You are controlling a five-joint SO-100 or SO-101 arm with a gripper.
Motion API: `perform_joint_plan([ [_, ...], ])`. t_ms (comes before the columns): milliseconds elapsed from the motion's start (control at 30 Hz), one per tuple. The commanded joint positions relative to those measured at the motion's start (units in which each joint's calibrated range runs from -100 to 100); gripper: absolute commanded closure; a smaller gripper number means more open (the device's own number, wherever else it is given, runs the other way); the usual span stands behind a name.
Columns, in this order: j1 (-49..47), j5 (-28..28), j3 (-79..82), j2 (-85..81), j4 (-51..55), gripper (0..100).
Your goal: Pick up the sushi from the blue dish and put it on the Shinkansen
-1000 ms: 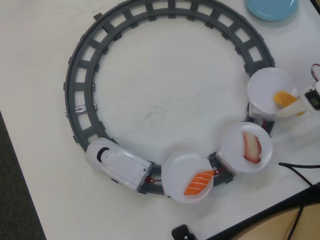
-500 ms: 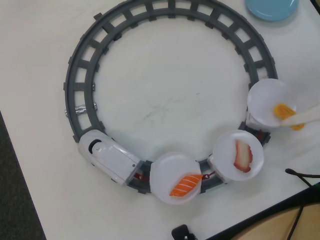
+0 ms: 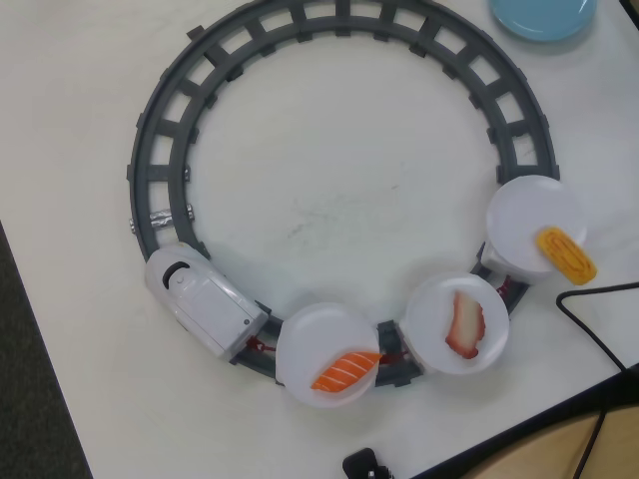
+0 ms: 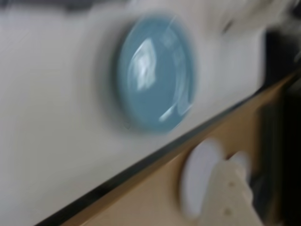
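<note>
The yellow-orange sushi lies on the right rim of the last car's white plate, partly overhanging it. The white Shinkansen stands on the grey ring track at the lower left, pulling three plate-topped cars. The blue dish sits at the top right corner and is empty. It also shows, blurred and empty, in the wrist view. My gripper shows only as a blurred white finger at the bottom right of the wrist view, over the wooden surface beyond the table edge. It is out of the overhead view.
An orange striped salmon piece lies on the first car's plate and a red-and-white piece on the middle one. A black cable runs at the right table edge. A small black object sits at the bottom edge.
</note>
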Motion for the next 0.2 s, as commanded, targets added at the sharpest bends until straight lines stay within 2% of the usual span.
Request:
perform_joint_plan([
  [0,6.62,-0.30,11.38,-2.15,-1.97,70],
  [167,8.82,-0.25,22.87,-8.58,-1.97,70],
])
